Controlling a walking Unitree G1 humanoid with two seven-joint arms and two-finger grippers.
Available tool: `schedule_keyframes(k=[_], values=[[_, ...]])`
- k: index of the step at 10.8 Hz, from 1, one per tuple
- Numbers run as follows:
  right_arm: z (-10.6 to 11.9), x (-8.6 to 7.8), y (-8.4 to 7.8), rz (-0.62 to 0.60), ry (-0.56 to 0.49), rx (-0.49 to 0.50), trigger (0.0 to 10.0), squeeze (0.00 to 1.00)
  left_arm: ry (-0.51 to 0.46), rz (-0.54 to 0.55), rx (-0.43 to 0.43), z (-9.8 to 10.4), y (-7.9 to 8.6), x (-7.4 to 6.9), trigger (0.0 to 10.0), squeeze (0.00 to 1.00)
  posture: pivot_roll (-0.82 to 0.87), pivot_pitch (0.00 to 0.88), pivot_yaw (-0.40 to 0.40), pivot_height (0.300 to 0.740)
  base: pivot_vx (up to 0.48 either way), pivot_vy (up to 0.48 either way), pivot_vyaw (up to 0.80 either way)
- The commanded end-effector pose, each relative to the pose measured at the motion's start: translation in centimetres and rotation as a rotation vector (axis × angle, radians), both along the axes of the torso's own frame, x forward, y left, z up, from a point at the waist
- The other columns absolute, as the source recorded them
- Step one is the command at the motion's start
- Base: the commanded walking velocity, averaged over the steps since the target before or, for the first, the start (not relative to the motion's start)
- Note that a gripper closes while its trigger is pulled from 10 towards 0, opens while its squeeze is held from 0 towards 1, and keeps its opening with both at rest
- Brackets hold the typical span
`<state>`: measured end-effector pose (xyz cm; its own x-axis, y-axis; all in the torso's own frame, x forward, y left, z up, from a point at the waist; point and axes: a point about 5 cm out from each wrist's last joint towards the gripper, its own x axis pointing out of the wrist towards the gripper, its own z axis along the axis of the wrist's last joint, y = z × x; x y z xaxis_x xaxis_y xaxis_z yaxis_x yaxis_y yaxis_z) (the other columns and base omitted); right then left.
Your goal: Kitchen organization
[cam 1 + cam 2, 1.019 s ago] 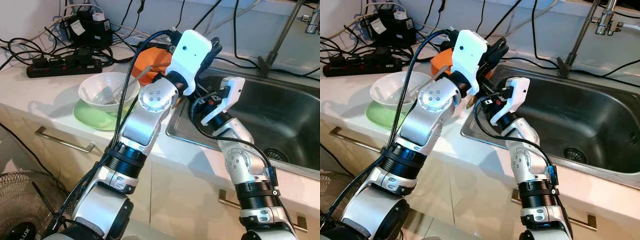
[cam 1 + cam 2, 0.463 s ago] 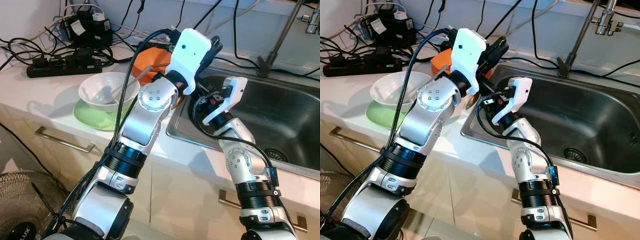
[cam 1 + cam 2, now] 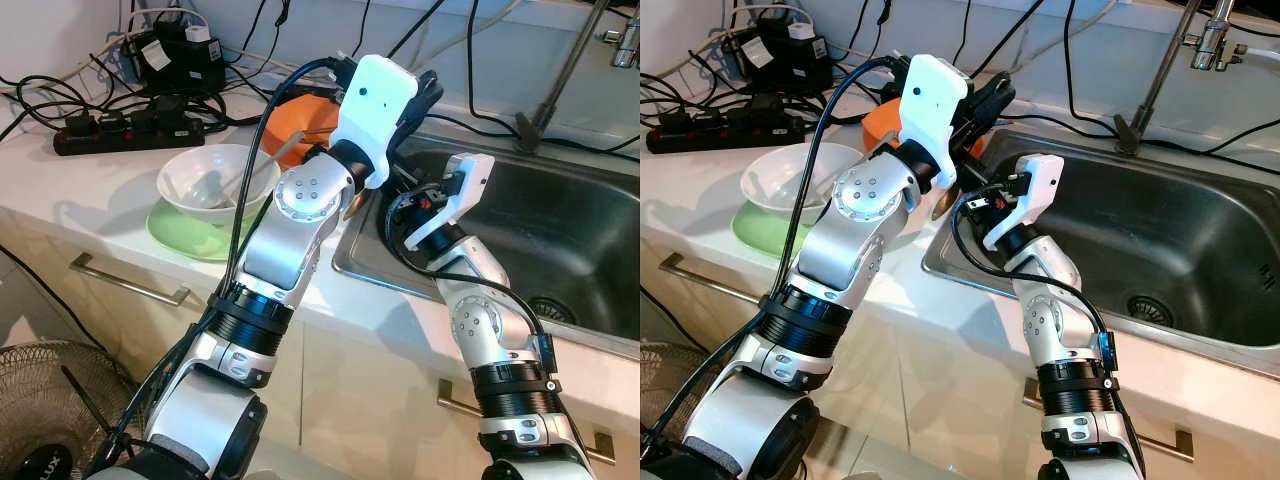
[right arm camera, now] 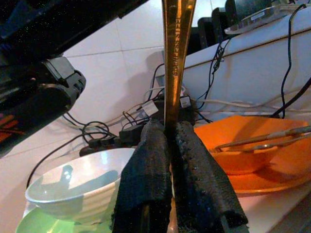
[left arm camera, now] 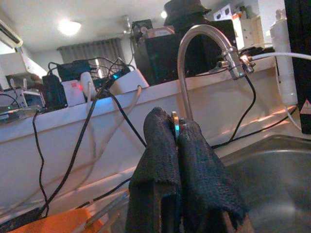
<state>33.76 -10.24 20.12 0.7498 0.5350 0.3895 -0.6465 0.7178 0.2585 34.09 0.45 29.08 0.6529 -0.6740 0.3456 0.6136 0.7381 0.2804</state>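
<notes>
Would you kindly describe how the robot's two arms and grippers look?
Both arms are silver metal with round joints and black ribbed collars. White housings sit at the wrists, and black cables loop along them. The left gripper and right gripper have long black fingers with a rough, fabric-like surface.

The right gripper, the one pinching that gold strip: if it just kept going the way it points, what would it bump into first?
Probably the back wall or the cables and plugs by it, straight ahead of the right gripper; depth is uncertain.
</notes>
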Motion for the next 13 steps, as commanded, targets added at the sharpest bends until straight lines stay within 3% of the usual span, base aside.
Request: schedule_keyframes(k=[1,2,8,9,10,11,13], values=[[0.8,0.2,0.1,0.003,-0.028,0.010,0.0,0.00,-0.001,-0.019,-0.008,0.2,-0.2,-0.2,10.0,0.67,0.18,0.000,-0.017,0.717,0.000,0.000,0.00],[0.8,0.2,0.1,0.003,-0.028,0.010,0.0,0.00,0.004,-0.021,-0.012,0.2,-0.2,-0.2,10.0,1.00,0.18,0.000,-0.017,0.717,0.000,0.000,0.00],[0.7,0.4,-0.1,-0.021,-0.018,0.014,0.0,0.00,0.012,-0.020,-0.036,0.6,0.1,-0.1,10.0,1.00,0.18,0.000,-0.018,0.717,0.000,0.000,0.00],[0.7,0.5,-0.3,-0.035,-0.015,0.016,0.0,0.00,0.010,-0.021,-0.035,0.6,0.1,-0.2,10.0,0.84,0.18,0.000,-0.018,0.717,0.000,0.000,0.00],[0.7,0.7,-0.5,-0.054,-0.012,0.016,0.0,0.00,0.007,-0.023,-0.033,0.6,0.0,-0.2,10.0,0.10,0.18,0.000,-0.019,0.717,0.000,0.000,0.00],[0.6,1.3,-1.4,-0.134,0.011,0.024,0.0,0.00,0.009,-0.029,-0.033,0.5,0.0,-0.2,10.0,0.00,0.18,0.000,-0.019,0.717,0.000,0.000,0.00],[0.5,2.2,-2.9,-0.266,0.039,0.023,0.0,0.00,0.012,-0.029,-0.041,0.6,0.2,-0.2,10.0,0.00,0.18,0.000,-0.019,0.717,0.000,0.000,0.00]])
